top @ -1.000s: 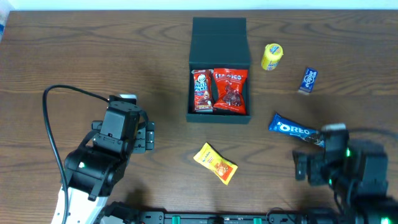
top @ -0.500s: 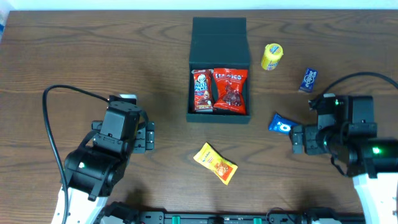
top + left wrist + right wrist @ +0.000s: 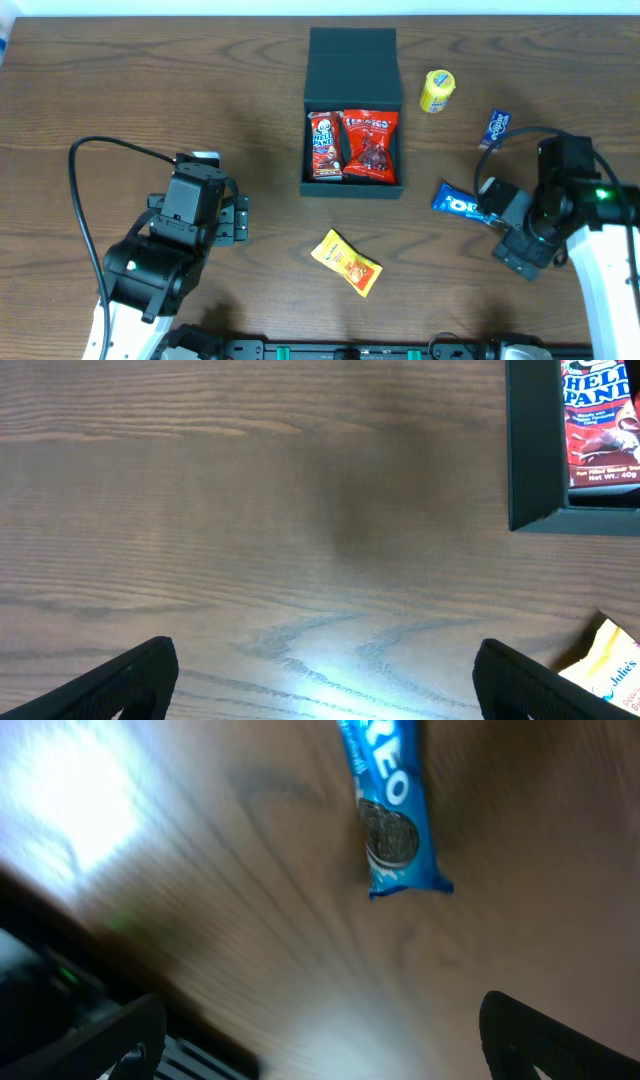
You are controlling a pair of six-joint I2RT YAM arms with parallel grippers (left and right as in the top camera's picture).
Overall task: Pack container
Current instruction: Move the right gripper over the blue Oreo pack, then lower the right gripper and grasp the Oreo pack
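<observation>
The dark teal container [image 3: 352,60] stands open at the table's middle back, lid flap laid back. Inside lie a Hello Panda packet [image 3: 325,146] and a red snack packet [image 3: 370,145]; its corner shows in the left wrist view [image 3: 520,450]. A blue Oreo packet [image 3: 460,205] lies right of it, also in the right wrist view [image 3: 390,805]. My right gripper [image 3: 520,235] is open and empty just right of the Oreo. My left gripper [image 3: 235,220] is open and empty over bare wood at the left. A yellow packet [image 3: 346,262] lies in front of the container.
A yellow round snack [image 3: 437,90] and a small blue packet [image 3: 495,127] lie at the back right. A black cable [image 3: 90,160] loops at the left. The yellow packet's corner shows in the left wrist view [image 3: 605,665]. The table's front edge runs close to both arms.
My right arm has swung up from the front right edge toward the Oreo packet and turned, its gripper now beside the packet. The left arm has not moved.
</observation>
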